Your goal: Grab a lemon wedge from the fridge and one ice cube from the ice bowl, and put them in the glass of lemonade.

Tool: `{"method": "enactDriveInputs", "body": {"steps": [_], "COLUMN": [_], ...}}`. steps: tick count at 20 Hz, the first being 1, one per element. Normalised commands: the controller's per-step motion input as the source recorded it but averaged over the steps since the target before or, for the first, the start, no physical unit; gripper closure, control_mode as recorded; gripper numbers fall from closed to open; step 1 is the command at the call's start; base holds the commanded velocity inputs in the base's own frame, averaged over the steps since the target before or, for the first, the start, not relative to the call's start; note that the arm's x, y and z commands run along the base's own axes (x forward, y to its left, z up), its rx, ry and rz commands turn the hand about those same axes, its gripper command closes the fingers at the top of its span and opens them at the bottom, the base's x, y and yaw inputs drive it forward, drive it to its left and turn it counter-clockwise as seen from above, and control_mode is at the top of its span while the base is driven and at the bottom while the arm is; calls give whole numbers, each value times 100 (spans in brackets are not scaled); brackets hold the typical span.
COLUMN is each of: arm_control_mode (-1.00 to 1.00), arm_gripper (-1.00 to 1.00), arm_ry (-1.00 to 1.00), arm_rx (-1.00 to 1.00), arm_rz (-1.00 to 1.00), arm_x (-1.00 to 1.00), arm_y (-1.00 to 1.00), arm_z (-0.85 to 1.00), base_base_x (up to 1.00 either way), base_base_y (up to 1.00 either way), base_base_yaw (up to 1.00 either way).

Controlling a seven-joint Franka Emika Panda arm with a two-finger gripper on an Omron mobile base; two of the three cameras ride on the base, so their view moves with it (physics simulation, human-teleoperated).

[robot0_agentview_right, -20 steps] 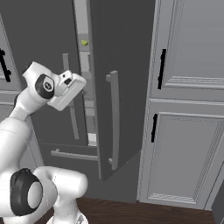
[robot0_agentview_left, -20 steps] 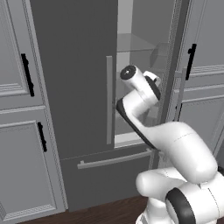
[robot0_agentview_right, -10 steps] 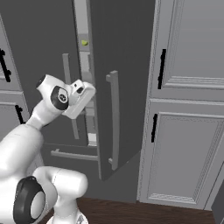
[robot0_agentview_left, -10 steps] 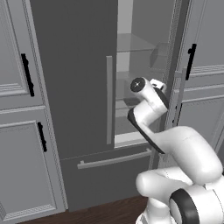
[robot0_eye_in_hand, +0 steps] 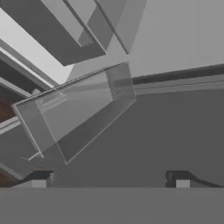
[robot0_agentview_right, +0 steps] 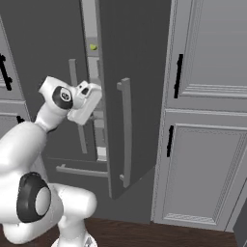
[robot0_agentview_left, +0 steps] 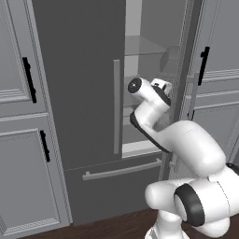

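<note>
You face the fridge, with its right door swung open toward you and the left one closed. The opening between them is narrow, and the arm is bent into it at mid-height. A wide swing of the elbow here risks striking the open door's edge or its long bar handle; keep moves short and straight.

Inside, pale shelves cross the gap, and the hand view shows a clear bin tilted close ahead. Driving the hand forward without raising it risks hitting that bin or a shelf lip.

The gripper has its jaws spread wide and holds nothing. Both fingertips sit well apart, so they can catch on shelf edges in this tight space.

The lemon wedge lies on a high shelf, above the hand, seen through the door gap in the right base view. It is small and curved; a badly centred pinch probably squirts it backward out of reach.
</note>
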Motion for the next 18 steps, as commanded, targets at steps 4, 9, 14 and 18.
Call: {"method": "enactDriveInputs", "body": {"steps": [4, 9, 14, 18], "arm_control_mode": [-100, -100, -100, -100], "arm_gripper": [-100, -100, -100, -100], "arm_ry": [11, 21, 9, 0], "arm_rx": [-17, -5, 0, 0], "arm_rz": [-27, -32, -30, -26], "arm_x": [70, -4, -56, -76], "arm_y": [-11, -65, -72, -88], "arm_z": [-36, 0, 0, 0], "base_base_x": [0, 0, 0, 0], "base_base_y": [0, 0, 0, 0], "base_base_yaw": [0, 0, 0, 0]}}
